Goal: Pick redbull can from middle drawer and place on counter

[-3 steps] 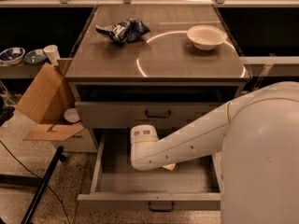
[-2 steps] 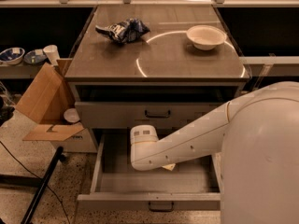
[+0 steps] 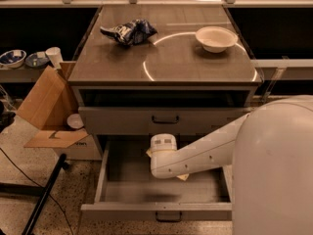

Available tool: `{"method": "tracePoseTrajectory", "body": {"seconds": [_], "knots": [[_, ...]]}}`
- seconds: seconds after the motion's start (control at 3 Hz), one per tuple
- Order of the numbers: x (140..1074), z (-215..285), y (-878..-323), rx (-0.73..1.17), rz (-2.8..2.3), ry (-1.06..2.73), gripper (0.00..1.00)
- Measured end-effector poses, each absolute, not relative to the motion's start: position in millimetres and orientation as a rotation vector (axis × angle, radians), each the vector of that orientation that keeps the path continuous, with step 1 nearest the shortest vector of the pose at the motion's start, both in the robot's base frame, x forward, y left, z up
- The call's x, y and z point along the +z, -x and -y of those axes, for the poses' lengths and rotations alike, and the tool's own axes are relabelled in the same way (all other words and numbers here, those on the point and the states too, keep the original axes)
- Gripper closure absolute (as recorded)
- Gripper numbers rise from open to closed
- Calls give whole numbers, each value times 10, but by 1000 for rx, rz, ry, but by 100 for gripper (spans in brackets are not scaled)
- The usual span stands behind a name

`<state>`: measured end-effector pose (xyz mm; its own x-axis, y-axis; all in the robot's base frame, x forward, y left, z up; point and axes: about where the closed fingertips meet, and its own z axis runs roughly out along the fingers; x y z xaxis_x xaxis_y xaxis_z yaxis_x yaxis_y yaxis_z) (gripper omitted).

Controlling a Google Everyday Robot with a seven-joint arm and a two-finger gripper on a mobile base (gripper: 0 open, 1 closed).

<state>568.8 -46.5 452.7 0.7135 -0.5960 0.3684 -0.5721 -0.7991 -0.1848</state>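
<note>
The middle drawer (image 3: 122,192) is pulled out below the counter (image 3: 195,65), showing a plain grey floor and a dark bar handle on its front. My white arm reaches from the right into this drawer. My gripper (image 3: 152,153) sits at the arm's end over the drawer's back middle, mostly covered by the white wrist. The redbull can is hidden. Small pale tan bits peek out from under the arm.
A dark blue-and-white snack bag (image 3: 129,32) and a white bowl (image 3: 215,37) lie on the counter. A closed drawer (image 3: 165,120) sits above the open one. An open cardboard box (image 3: 49,109) stands on the floor to the left, beside a black stand leg (image 3: 41,199).
</note>
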Motion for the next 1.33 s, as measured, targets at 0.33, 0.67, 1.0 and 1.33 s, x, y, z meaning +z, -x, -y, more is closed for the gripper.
{"method": "tracePoseTrajectory", "body": {"seconds": [0.33,0.67,1.0,1.33], "knots": [[4246,713,-5871,-743,-964,2805,0],[4060,864,-6125,-843,-944,2750,0],[3996,931,-6363,-865,-920,2741,0],[3915,921,-6606,-832,-886,2748,0]]}}
